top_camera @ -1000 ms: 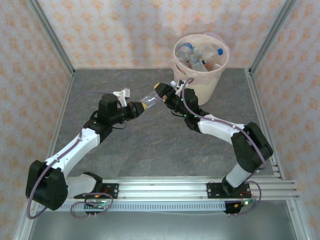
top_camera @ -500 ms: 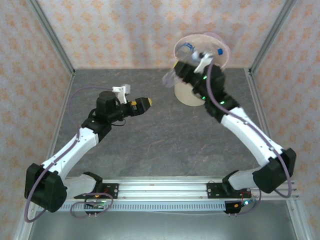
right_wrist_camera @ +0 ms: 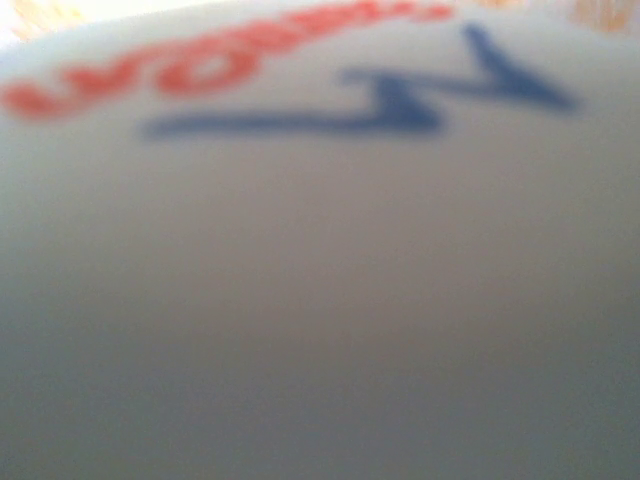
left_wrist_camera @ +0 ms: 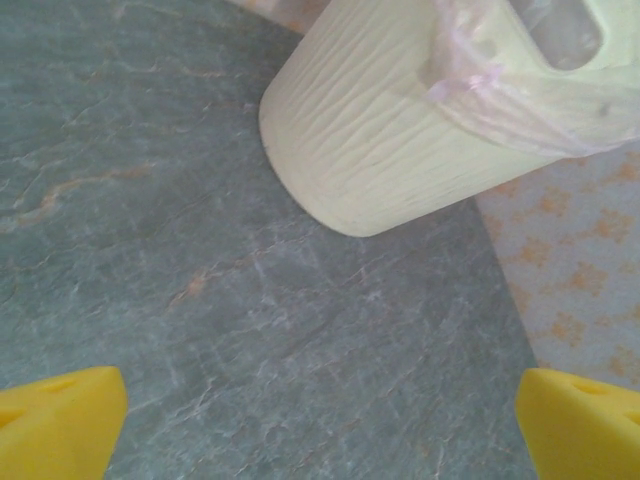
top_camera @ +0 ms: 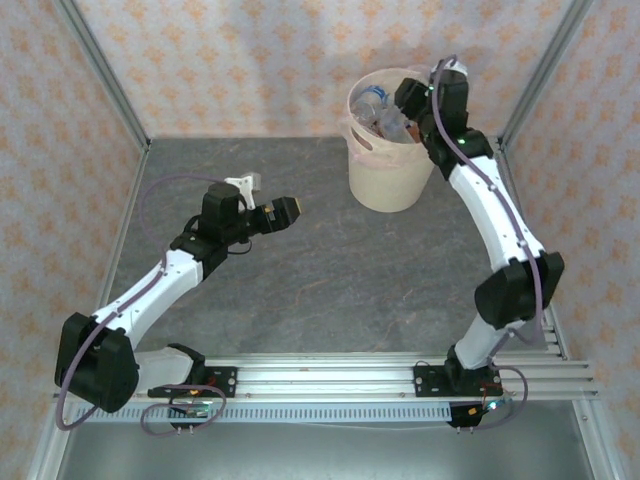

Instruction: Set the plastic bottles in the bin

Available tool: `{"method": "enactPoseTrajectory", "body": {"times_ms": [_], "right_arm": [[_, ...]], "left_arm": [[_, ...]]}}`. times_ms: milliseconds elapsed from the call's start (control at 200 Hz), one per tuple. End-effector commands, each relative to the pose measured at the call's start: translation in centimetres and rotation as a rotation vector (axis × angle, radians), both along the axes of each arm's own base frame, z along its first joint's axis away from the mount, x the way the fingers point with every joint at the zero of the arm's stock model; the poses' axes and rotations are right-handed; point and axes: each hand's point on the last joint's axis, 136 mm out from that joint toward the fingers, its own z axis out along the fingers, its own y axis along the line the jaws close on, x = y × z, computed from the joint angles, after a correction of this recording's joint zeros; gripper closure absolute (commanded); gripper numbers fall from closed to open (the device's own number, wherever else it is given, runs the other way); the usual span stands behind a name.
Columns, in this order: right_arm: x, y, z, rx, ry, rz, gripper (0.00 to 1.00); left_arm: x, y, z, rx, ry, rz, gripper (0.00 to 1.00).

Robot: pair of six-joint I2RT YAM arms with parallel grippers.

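Pincer of the right arm (top_camera: 402, 108) hangs over the mouth of the large round beige-pink plastic bin (top_camera: 385, 185), its tip down among the small clear plastic bottles (top_camera: 378, 108) heaped inside. Whether it is clenched, released or grasping one of them I cannot tell, since from above its tip is lost among the bottles. At its wrist camera a blurred white label with red and blue lettering (right_wrist_camera: 300, 100) sits very close to the lens. It is most likely a bottle's label, but whether that bottle is held or merely lies beneath is unclear.

The bottles I can see lie in the bin, piled near its rim. They look light, thin-walled and easily crushed, with smooth, slippery sides. The stiffer neck just under the cap, or the labelled waist with a gentle squeeze, seems the best place to take hold.

The bin stands at the far side of the grey stone-patterned desk (top_camera: 330, 280), close to the patterned back wall (top_camera: 250, 60). Well apart from it, the left pincer (top_camera: 288, 211) hovers over the desk, released: its yellow fingers (left_wrist_camera: 60, 420) stand wide with nothing between them, aimed toward the bin's ribbed side.
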Motion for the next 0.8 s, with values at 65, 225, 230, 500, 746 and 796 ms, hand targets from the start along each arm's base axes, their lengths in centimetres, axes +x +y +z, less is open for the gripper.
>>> {"method": "enactPoseTrajectory", "body": {"times_ms": [65, 225, 230, 500, 746, 796], "right_arm": [[0.3, -0.4, -1.5, 0.024, 0.075, -0.05, 0.43], [-0.6, -1.3, -1.2, -0.048, 0.119, -0.066, 0.19], [-0.7, -1.4, -1.2, -0.053, 0.121, -0.069, 0.19], [-4.0, -6.0, 1.2, -0.286, 0.139, -0.22, 0.09], [-5.8, -7.0, 1.9, -0.344, 0.151, -0.232, 0.01], [-6.6, -6.6, 2.3, -0.326, 0.128, -0.198, 0.01]], "left_arm": [[0.3, 0.6, 0.5, 0.051, -0.016, 0.027, 0.0], [0.2, 1.1, -0.3, 0.1, 0.001, 0.035, 0.0], [0.2, 1.1, -0.2, 0.1, 0.001, 0.035, 0.0], [0.7, 2.7, -1.0, 0.165, 0.025, 0.115, 0.0], [0.5, 7.8, -0.3, 0.342, 0.011, 0.328, 0.0], [0.2, 9.9, 0.3, 0.416, -0.006, 0.407, 0.0]]}}
